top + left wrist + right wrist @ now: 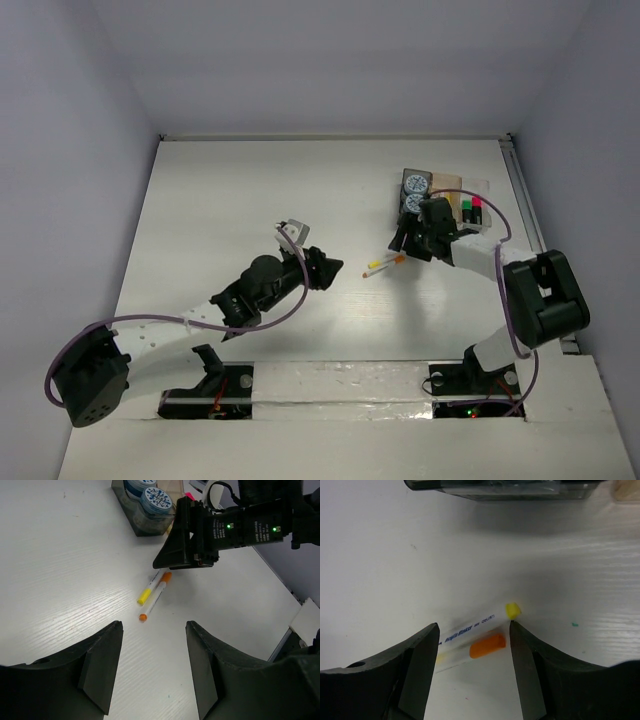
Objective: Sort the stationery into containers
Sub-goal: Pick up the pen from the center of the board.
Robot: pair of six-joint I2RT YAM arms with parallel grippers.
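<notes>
White wood-grain table top is shown from above, with both arms extended over it. The left gripper is held above the bare middle of the table, well apart from the stationery. The right gripper is positioned just near of the row of trays at the far right. Two blue-white rolls are seated in the leftmost tray, and a green-capped highlighter and a pink-capped highlighter are seen in a tray further right. A yellow pen and an orange pen are laid side by side on the table, just near-left of the right gripper and outside every tray.

In the left wrist view, the left gripper's fingers are spread apart with nothing between them. Beyond them the two pens are seen touching along their length, their far ends close to the right gripper. The rolls are seen upright in the dark grey tray.

In the right wrist view, the right gripper's fingers are set apart on either side of the pens, which are resting flat on the table. The yellow end of the yellow pen is seen at the tip of the right-hand finger; whether it is touched cannot be told. The tray wall is visible along the far edge.
</notes>
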